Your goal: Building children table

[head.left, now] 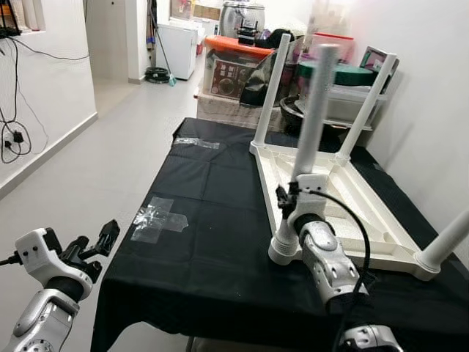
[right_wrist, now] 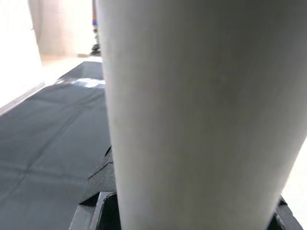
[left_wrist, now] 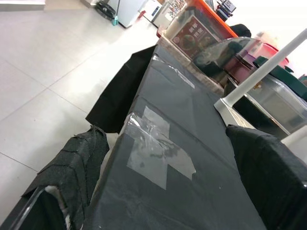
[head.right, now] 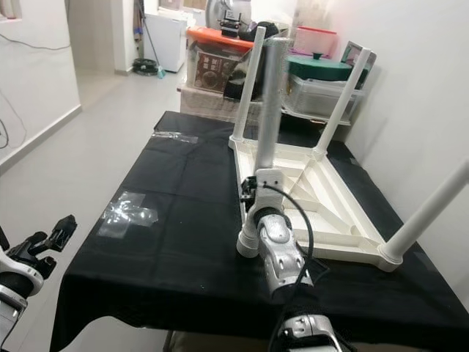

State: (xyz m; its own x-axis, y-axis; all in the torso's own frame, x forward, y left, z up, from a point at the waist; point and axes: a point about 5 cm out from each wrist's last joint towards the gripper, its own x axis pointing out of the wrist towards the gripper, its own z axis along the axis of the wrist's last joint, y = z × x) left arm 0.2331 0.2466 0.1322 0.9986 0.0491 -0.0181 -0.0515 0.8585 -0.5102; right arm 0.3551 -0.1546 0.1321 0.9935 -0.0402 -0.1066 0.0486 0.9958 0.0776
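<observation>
Your right tool (head.left: 292, 209) grips the near leg (head.left: 311, 125) of the upturned white table (head.left: 344, 198) on the black-draped surface (head.left: 198, 242); your left tool (head.left: 102, 238) hovers wide off the surface's left edge

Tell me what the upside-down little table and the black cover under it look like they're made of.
The table looks like molded white plastic: its underside shows raised ribs, and the leg held by the right gripper is smooth and matte. The black cover seems thin cloth; it shows fold creases and drapes limply over the edge. Neither can be confirmed from looks alone.
</observation>
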